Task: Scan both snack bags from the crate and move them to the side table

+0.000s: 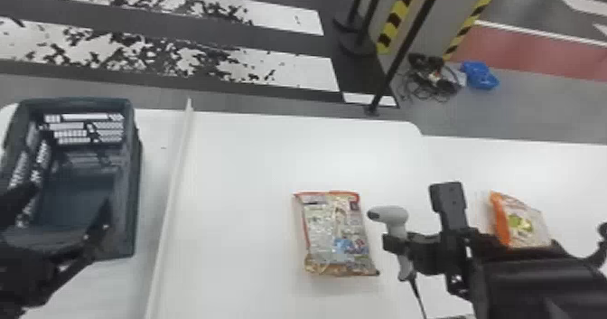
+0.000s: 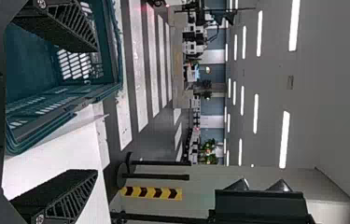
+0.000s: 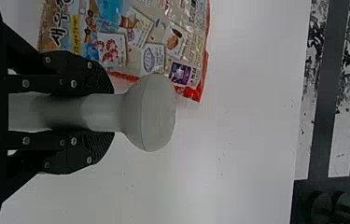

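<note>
My left gripper (image 1: 70, 201) stands open over the near part of the dark crate (image 1: 136, 173), which looks empty inside. In the left wrist view the left gripper (image 2: 96, 111) has its fingers wide apart, with the crate (image 2: 32, 70) beyond. The right gripper (image 1: 395, 243) is shut on the handle of a grey scanner (image 1: 392, 215). In the right wrist view the right gripper (image 3: 113, 112) clasps the scanner (image 3: 151, 113) close to a snack bag (image 3: 163, 42). That snack bag (image 1: 336, 234) lies flat left of the scanner. Another, orange-edged snack bag (image 1: 524, 225) rests farther right, partly behind the right arm.
A raised white strip (image 1: 174, 182) runs along the white table (image 1: 253, 160) between crate and bag. The scanner's cable (image 1: 418, 295) hangs toward the near edge. Past the far edge stand a black pole (image 1: 406, 47) and striped posts (image 1: 399, 13).
</note>
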